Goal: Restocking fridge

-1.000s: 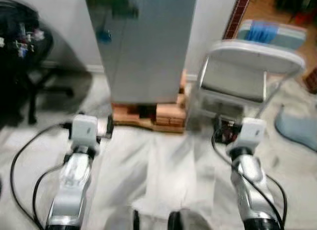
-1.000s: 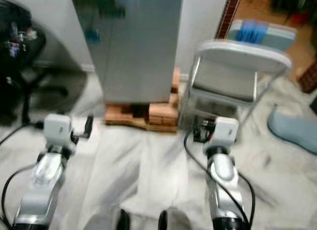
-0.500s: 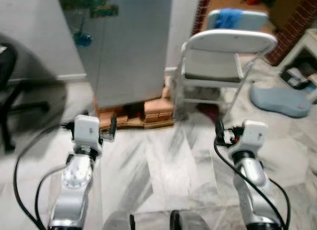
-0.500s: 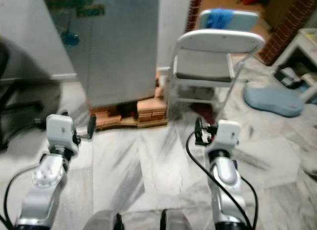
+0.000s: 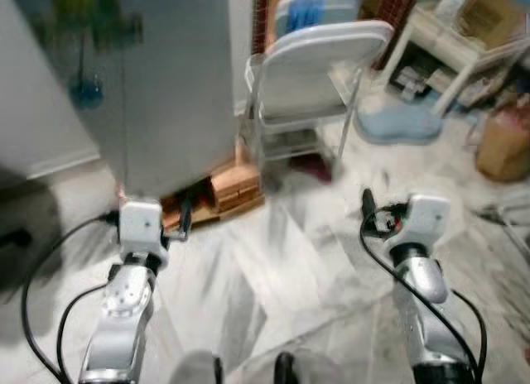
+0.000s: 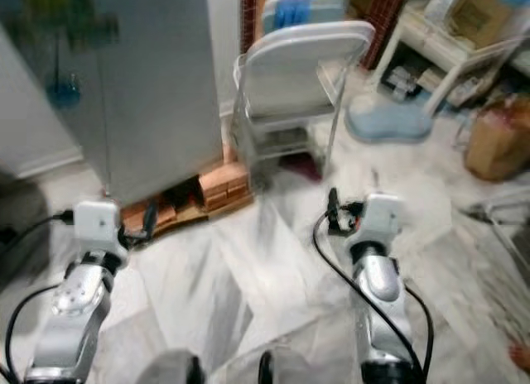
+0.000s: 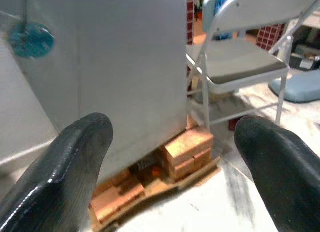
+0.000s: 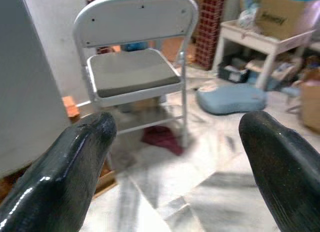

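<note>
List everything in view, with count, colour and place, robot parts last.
Tall grey fridge: one, grey, ahead on the left, door shut.
Turquoise round magnet: one, on the fridge door.
Brick and wood base: one stack, orange-brown, under the fridge.
White metal folding chair: one, white frame with grey seat, right of the fridge.
Pale blue cushion: one, on the floor right of the chair.
White low table: one, far right, cluttered.
Brown paper bag: one, at the right edge.
Left gripper: black fingers, open, empty.
Right gripper: black fingers, open, empty.
</note>
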Robot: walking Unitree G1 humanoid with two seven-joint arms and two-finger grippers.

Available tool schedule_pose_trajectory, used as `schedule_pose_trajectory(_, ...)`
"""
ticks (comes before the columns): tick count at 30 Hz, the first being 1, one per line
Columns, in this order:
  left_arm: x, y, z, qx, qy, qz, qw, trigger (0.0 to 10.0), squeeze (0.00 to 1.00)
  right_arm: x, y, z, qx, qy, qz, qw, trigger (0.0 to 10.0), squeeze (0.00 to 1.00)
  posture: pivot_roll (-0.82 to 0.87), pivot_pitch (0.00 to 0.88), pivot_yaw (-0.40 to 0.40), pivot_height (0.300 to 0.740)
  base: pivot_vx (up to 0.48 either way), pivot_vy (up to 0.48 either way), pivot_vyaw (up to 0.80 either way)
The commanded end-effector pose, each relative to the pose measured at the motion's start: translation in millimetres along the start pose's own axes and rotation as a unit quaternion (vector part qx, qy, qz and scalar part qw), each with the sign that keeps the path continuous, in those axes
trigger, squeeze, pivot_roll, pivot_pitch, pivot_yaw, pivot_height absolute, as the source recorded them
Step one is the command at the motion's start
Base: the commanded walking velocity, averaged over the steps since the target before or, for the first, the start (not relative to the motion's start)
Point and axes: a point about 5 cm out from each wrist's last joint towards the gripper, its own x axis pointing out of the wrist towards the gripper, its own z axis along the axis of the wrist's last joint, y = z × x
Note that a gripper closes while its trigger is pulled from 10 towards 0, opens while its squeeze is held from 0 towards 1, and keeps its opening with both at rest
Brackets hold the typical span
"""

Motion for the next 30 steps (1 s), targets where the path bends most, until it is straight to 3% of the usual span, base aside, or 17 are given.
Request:
schedule_pose_trajectory(1, -6.9, 9.9, -9, 0.016, 0.014, 0.014, 1.000, 10.0, 0.00, -2.1, 2.2, -4, 0.005, 0.005, 0.002, 1.000, 10.0, 0.00, 0.07, 0.075, -0.025, 0.740, 0.000, 0.480, 0.00)
schedule_pose_trajectory(7, -9.4, 7.0, -16, 0.028, 0.017, 0.010, 0.999, 10.0, 0.00, -4.2, -2.2, -11, -0.004, 0.008, -0.007, 1.000, 10.0, 0.00, 0.08, 0.039, -0.017, 0.740, 0.000, 0.080, 0.00)
schedule_pose_trajectory(13, 4.1, 1.7, -10, 0.032, 0.004, -0.005, 0.999, 10.0, 0.00, 7.6, 6.3, -12, 0.006, 0.006, -0.004, 1.000, 10.0, 0.00, 0.09, 0.022, -0.020, 0.740, 0.000, 0.000, -0.21)
schedule_pose_trajectory(30, 8.1, 4.2, -10, 0.023, 0.000, 0.005, 1.000, 10.0, 0.00, 14.2, 8.5, -9, 0.001, -0.005, 0.006, 1.000, 10.0, 0.00, 0.09, 0.062, -0.026, 0.740, 0.000, 0.480, -0.59)
